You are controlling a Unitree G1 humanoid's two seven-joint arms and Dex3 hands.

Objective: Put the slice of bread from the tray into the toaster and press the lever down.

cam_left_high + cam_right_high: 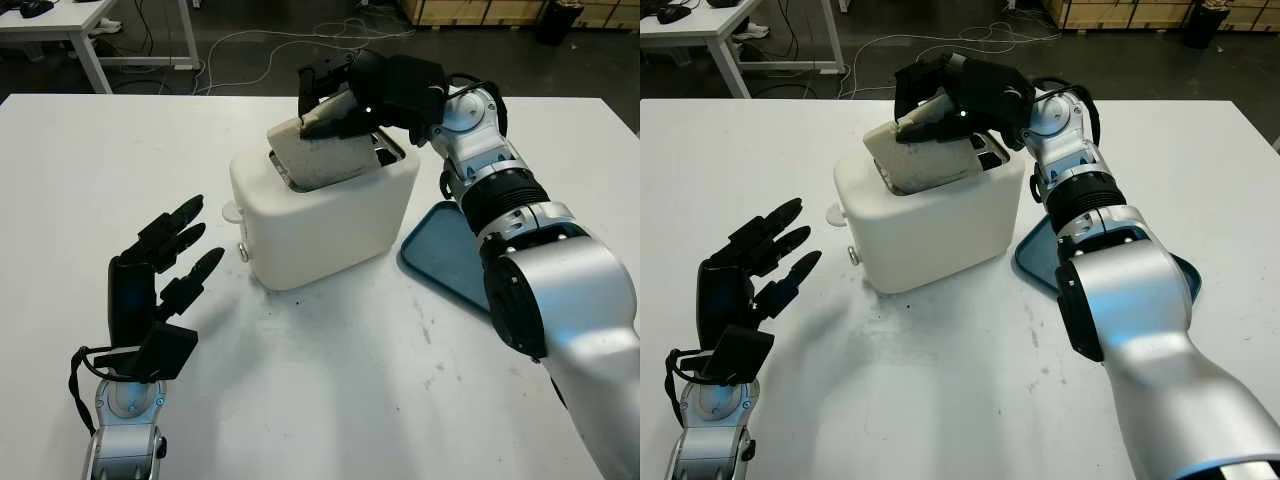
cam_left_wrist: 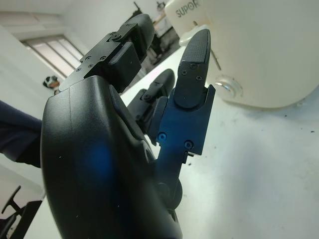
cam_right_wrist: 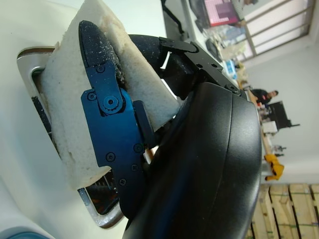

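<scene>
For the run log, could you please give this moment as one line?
right hand: shut on bread slice, partly in toaster slot | left hand: open, beside toaster | tray: bare

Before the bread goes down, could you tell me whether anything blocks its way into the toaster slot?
Nothing visible does. The right hand holds the slice of bread tilted, its lower edge already in the toaster slot. The left hand is open, off to the side above the table.

2 head eyes overlooking toaster (image 1: 320, 215), 2 close wrist cameras
</scene>
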